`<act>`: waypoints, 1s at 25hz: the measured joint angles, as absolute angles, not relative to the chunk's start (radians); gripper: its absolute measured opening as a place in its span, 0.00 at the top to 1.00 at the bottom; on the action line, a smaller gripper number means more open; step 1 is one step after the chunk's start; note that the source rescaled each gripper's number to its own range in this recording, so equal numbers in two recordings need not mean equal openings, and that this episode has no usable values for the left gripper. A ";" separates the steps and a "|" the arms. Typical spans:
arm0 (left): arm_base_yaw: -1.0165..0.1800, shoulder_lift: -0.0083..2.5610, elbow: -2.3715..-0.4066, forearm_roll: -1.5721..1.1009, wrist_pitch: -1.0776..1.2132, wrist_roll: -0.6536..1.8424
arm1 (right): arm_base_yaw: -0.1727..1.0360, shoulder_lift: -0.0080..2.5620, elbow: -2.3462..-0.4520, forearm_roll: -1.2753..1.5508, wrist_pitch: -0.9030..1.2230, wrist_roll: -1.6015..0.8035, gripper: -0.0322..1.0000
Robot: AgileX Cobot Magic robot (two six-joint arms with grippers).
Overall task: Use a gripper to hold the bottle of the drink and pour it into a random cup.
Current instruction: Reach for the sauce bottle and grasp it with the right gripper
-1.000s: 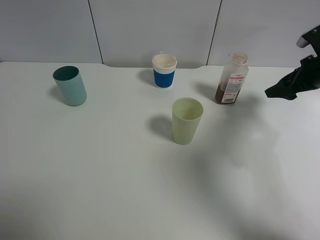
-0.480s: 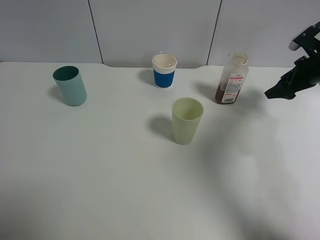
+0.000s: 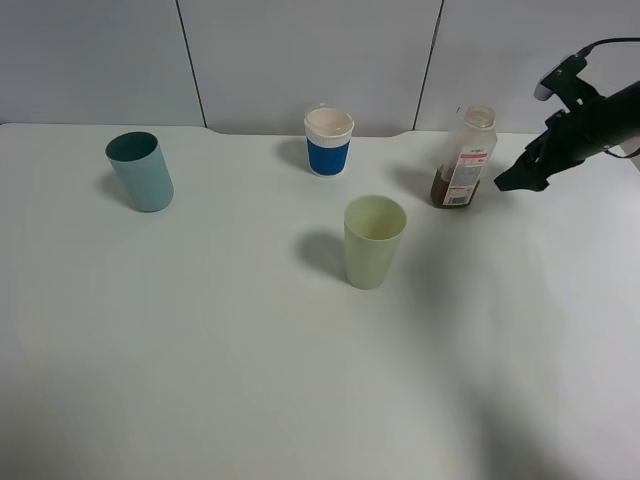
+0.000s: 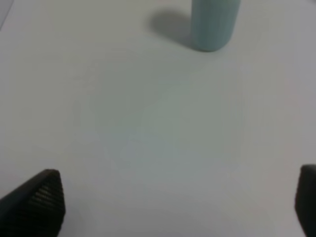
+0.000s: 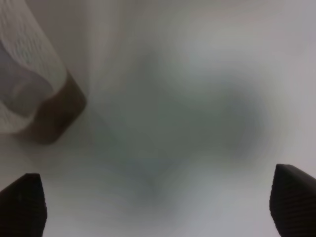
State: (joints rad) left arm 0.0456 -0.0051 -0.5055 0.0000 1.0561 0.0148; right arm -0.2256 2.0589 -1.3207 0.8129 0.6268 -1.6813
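The bottle of the drink [image 3: 464,158] stands upright at the back right of the table, capless, with a white-and-red label and brown drink at its bottom. It also shows blurred in the right wrist view [image 5: 37,94]. The pale yellow-green cup [image 3: 374,241] stands upright in the middle. My right gripper [image 3: 512,181] is open and empty, just right of the bottle and not touching it; its fingertips [image 5: 22,205] stand wide apart. My left gripper [image 4: 173,207] is open and empty over bare table, and is out of the exterior high view.
A teal-green tumbler [image 3: 141,171] stands at the back left and shows in the left wrist view [image 4: 213,22]. A white cup with a blue band [image 3: 329,141] stands at the back middle. The table [image 3: 200,350] is white, with a grey wall behind.
My right gripper has moved left, from the right edge to close beside the bottle. The bottle and the cups have not moved.
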 joint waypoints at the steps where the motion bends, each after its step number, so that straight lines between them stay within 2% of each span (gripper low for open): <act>1: 0.046 -0.005 -0.506 0.000 1.056 0.015 | -0.221 2.067 -1.323 0.813 0.636 -1.701 0.00; 8: 0.046 -0.005 -0.506 0.000 1.055 0.015 | -0.219 2.077 -1.324 0.814 0.729 -1.870 0.00; 16: 0.046 -0.005 -0.506 0.000 1.055 0.015 | -0.205 2.079 -1.328 0.841 0.732 -1.950 0.00; 25: 0.046 -0.005 -0.506 0.000 1.055 0.015 | -0.155 2.158 -1.415 0.883 0.774 -1.971 0.00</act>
